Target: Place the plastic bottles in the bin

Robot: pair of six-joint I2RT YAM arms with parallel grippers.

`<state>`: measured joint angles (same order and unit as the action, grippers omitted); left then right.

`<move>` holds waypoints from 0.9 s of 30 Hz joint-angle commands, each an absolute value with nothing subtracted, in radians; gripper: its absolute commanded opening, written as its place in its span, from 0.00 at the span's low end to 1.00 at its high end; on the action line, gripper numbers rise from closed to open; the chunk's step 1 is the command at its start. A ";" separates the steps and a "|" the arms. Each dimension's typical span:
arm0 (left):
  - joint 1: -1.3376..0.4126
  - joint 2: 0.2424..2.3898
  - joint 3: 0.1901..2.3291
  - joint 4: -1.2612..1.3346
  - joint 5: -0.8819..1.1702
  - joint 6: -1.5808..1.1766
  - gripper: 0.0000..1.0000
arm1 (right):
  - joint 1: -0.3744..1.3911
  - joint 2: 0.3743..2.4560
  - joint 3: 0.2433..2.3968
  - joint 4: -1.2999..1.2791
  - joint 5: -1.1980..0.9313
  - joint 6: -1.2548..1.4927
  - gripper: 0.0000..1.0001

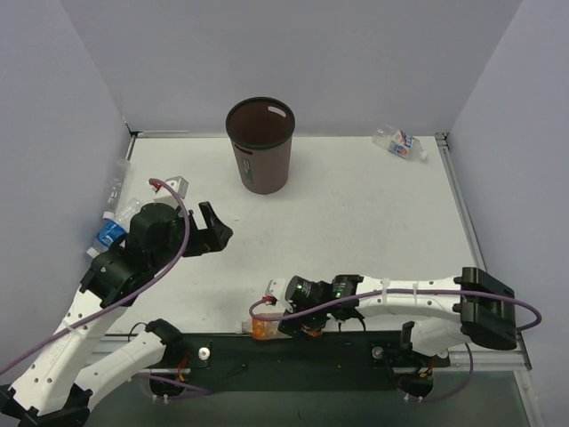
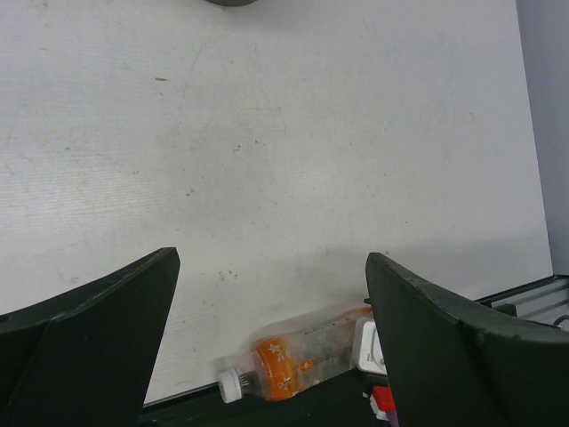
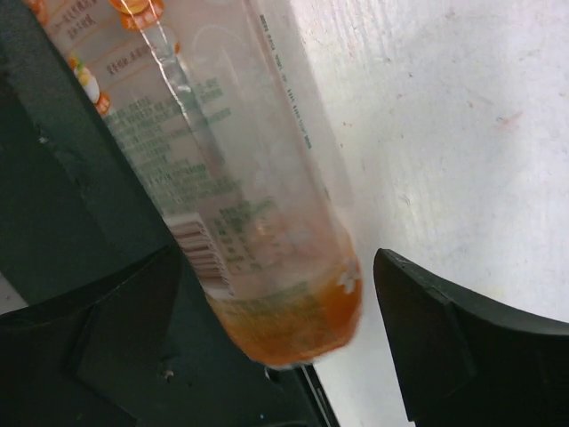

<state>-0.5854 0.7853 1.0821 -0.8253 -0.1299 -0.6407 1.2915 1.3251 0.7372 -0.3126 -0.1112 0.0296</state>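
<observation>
The orange bottle (image 3: pixel 267 178) is thin, glossy clear plastic with a printed film label. The table (image 2: pixel 311 160) looks matt white, faintly scuffed and speckled. The bin (image 1: pixel 263 165) is smooth brown plastic, dull-sheened. The left gripper's fingers (image 2: pixel 89 347) are matt black plastic.

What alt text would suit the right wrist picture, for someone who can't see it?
An orange-tinted bottle lies between two dark fingers, which stand apart, its orange end nearest the camera. It rests where the white table meets a black strip.
</observation>
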 commanded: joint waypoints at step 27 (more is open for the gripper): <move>-0.580 0.716 1.180 -0.913 -0.241 -0.543 0.97 | 0.810 1.333 1.391 -0.262 -0.192 0.100 0.37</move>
